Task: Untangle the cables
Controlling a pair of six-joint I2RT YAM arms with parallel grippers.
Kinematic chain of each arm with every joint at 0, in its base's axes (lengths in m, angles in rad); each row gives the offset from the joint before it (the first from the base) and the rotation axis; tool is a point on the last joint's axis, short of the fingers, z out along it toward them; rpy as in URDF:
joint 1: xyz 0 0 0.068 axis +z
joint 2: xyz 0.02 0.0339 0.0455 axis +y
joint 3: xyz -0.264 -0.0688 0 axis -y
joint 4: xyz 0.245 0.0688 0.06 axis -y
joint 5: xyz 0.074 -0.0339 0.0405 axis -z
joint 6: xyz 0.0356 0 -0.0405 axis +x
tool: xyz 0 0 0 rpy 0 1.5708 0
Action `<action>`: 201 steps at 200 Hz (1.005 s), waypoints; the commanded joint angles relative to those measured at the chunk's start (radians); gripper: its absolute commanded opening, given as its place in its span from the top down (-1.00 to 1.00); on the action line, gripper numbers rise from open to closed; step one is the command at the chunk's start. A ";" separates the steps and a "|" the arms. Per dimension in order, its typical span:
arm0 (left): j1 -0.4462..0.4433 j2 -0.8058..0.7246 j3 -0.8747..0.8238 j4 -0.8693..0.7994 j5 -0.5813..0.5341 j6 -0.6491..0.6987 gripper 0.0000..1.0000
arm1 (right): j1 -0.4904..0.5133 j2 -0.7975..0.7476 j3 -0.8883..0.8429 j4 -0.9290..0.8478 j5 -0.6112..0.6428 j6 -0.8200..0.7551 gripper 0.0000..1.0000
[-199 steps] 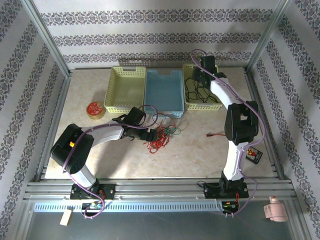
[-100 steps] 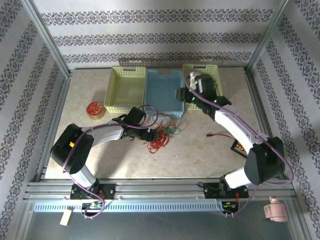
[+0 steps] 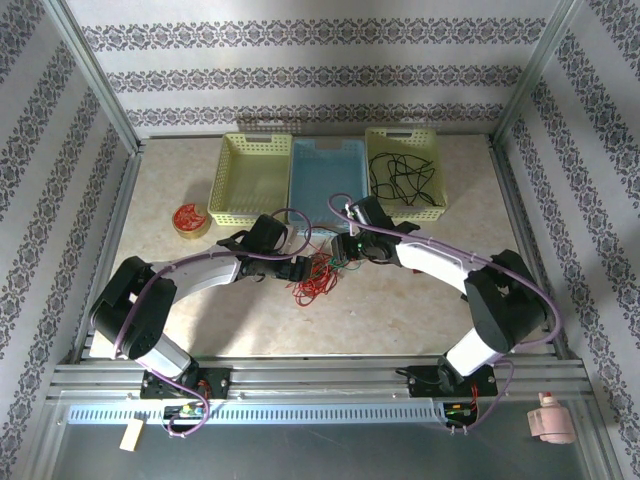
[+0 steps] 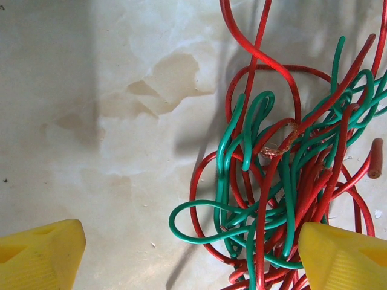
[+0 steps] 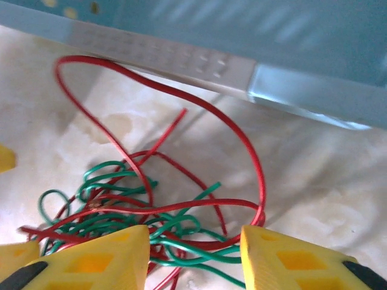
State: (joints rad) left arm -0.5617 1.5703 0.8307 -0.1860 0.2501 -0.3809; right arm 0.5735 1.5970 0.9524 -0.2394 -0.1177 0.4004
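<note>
The red and green cables (image 3: pixel 320 275) lay in one knot on the table (image 3: pixel 400 310), just in front of the blue tray (image 3: pixel 328 185), and both your grippers met over them. Your left gripper (image 3: pixel 300 268) stood wide apart. One of its yellow fingers (image 4: pixel 341 257) sat over the edge of the knot and the other over bare table. Your right gripper (image 3: pixel 345 248) had its fingers (image 5: pixel 290 257) apart, with red and green strands crossing the gap. I could not tell whether any strand was pinched.

The tray's near wall stood close behind the knot, and one long red loop reached up to its foot. The black cables (image 3: pixel 400 180) lay in the yellow basket (image 3: pixel 432 205) right of the tray, well apart from the knot. A second yellow basket (image 3: pixel 250 178) touched the tray's left side, and a round red-and-yellow disc (image 3: pixel 190 218) sat farther left.

The table was pale, marbled and slightly glossy, with brownish stains. The wires were thin, round and shiny. The green ones curled tightly, while the red ones ran in wider loops. One red strand showed a pale frayed patch. The baskets were latticed plastic, the tray perforated, and the fingers blunt yellow wedges.
</note>
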 commanded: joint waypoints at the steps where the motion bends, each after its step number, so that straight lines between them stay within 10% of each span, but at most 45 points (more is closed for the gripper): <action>1: -0.009 -0.018 -0.009 0.005 0.006 0.004 -0.83 | 0.003 0.041 0.008 0.027 0.093 0.042 0.18; 112: -0.040 0.023 0.006 -0.021 0.017 0.036 -0.82 | 0.009 0.139 0.053 0.109 0.214 0.077 1.00; 201: -0.043 0.086 0.002 -0.032 0.016 0.044 -0.82 | 0.140 -0.250 -0.042 0.086 0.366 0.026 1.00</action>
State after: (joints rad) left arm -0.5892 1.6131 0.8307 -0.1867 0.2619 -0.3656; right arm 0.6785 1.4414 0.9131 -0.1558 0.1474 0.4511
